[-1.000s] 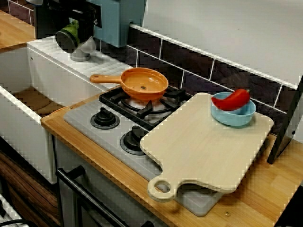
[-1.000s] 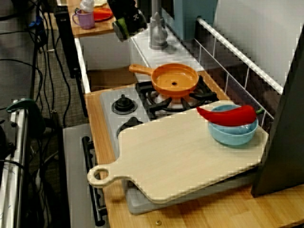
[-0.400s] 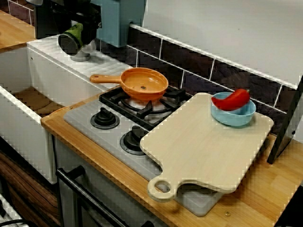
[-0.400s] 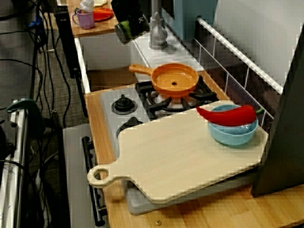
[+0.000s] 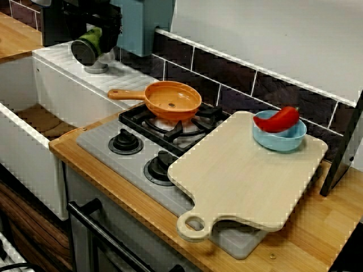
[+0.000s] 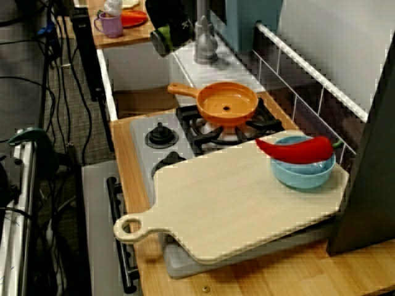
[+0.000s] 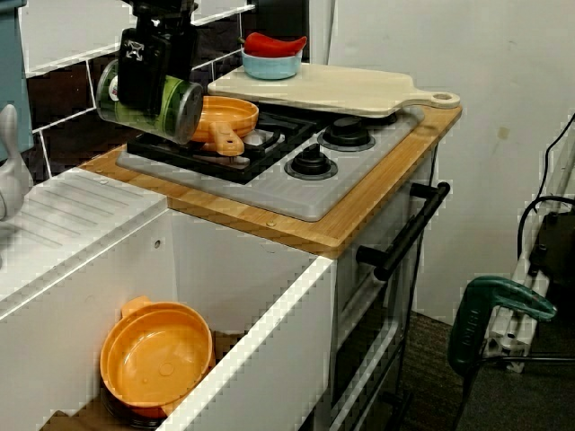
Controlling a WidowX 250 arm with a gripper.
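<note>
My black gripper (image 7: 153, 85) is shut on a green can (image 7: 151, 108) that lies on its side in the fingers. Seen from the sink side, the can hangs in the air over the counter edge between the white draining board and the stove, just in front of the orange pan (image 7: 225, 117). In the view across the stove, the gripper (image 5: 95, 35) and can (image 5: 88, 48) are at the top left, above the draining board and left of the pan (image 5: 173, 99). The view along the counter shows the can (image 6: 163, 38) beside the grey faucet (image 6: 203, 37).
A wooden cutting board (image 5: 244, 170) covers the stove's right half, with a blue bowl (image 5: 279, 139) holding a red pepper (image 5: 281, 119) at its far corner. An orange bowl (image 7: 157, 355) lies in the sink. Stove knobs (image 5: 125, 141) face the front; a dark panel (image 6: 370, 185) stands at right.
The gripper with the green can has shifted a little toward the stove. Nothing else has moved.
</note>
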